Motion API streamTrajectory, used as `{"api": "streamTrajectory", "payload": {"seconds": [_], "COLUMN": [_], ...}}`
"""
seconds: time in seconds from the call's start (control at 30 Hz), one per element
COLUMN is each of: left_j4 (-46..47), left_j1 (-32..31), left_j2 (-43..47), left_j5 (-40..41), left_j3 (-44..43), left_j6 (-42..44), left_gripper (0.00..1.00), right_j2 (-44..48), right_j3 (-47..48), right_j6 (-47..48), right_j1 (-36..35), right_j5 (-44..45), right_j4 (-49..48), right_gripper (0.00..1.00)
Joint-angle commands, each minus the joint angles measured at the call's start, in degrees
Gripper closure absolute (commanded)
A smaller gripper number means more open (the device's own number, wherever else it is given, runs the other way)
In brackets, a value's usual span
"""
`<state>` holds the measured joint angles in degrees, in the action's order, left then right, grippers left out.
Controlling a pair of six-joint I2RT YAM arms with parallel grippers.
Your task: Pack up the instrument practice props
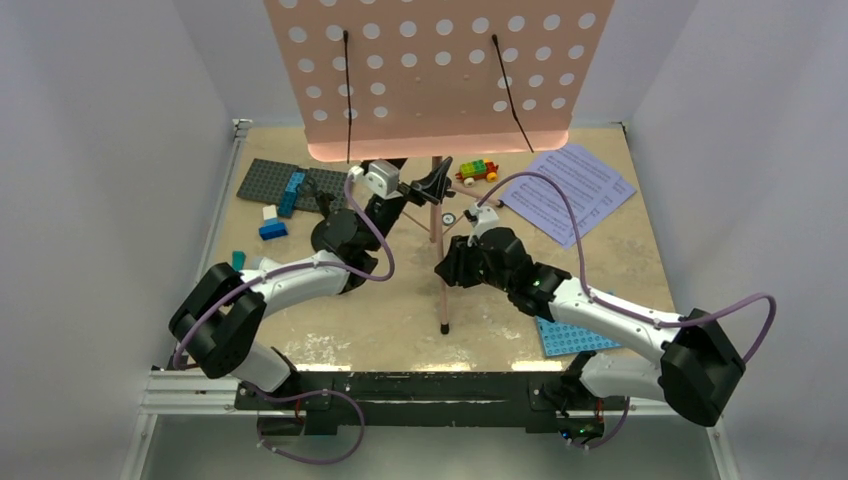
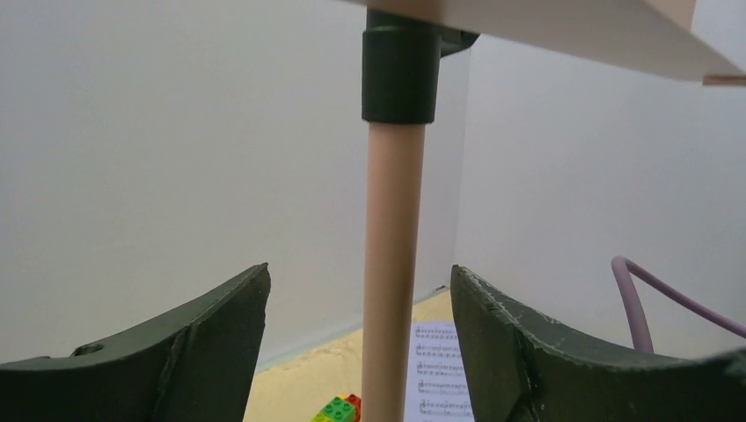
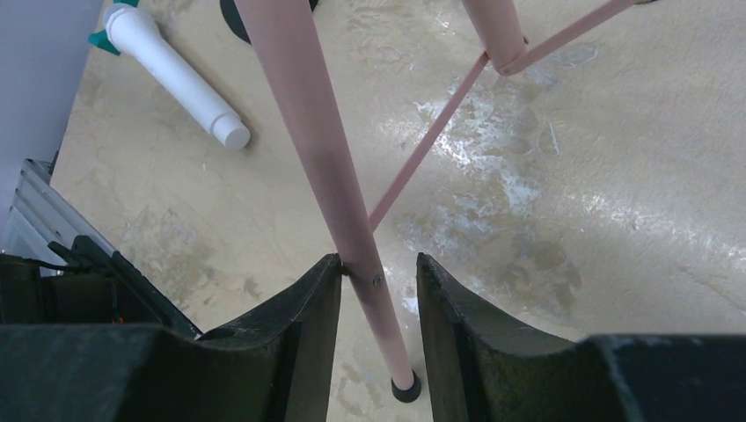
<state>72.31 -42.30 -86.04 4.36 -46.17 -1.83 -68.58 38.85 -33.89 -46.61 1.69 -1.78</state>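
Observation:
The pink music stand point(image 1: 430, 70) stands at mid-table, its hole-dotted desk high at the back. My left gripper point(image 1: 415, 190) is at its upright pole point(image 2: 391, 264). In the left wrist view this gripper point(image 2: 360, 268) is open, the pole between the fingers with a gap on each side. My right gripper point(image 1: 445, 272) straddles the front tripod leg point(image 3: 352, 220) low down. It point(image 3: 378, 258) is open: the left finger touches the leg and the right finger stands off it. Lavender sheet-music pages point(image 1: 568, 190) lie at the back right. A white microphone point(image 3: 176, 75) lies on the table to the left.
A grey studded plate point(image 1: 285, 180) with blue bricks point(image 1: 275, 228) sits at the back left. Coloured bricks point(image 1: 477, 170) lie behind the stand. A blue studded plate point(image 1: 570, 337) lies under my right arm. White walls close in three sides.

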Motion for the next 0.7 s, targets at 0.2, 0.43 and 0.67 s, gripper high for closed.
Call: {"api": "streamTrajectory", "payload": {"seconds": [0.2,0.43,0.67], "left_j4": [-1.71,-1.58,-0.29], "left_j1": [-0.09,-0.08,-0.14], "left_j2": [-0.45,-0.79,-0.78], "left_j5": [-3.02,-3.33,-0.95], "left_j3": [-7.29,-5.97,-3.84], "left_j6": [3.52,3.58,2.63], "left_gripper": [0.37,0.51,0.27], "right_j2": [5.31,6.48,5.16], "right_j3": [0.53,1.04,2.38], "right_j6": [0.72,1.43,1.63], "right_j1": [-0.33,-0.35,-0.33], "right_j5": [0.1,0.54,1.12], "right_j4": [4.06,5.31,5.75], "right_gripper": [0.57,0.57,0.57]}}
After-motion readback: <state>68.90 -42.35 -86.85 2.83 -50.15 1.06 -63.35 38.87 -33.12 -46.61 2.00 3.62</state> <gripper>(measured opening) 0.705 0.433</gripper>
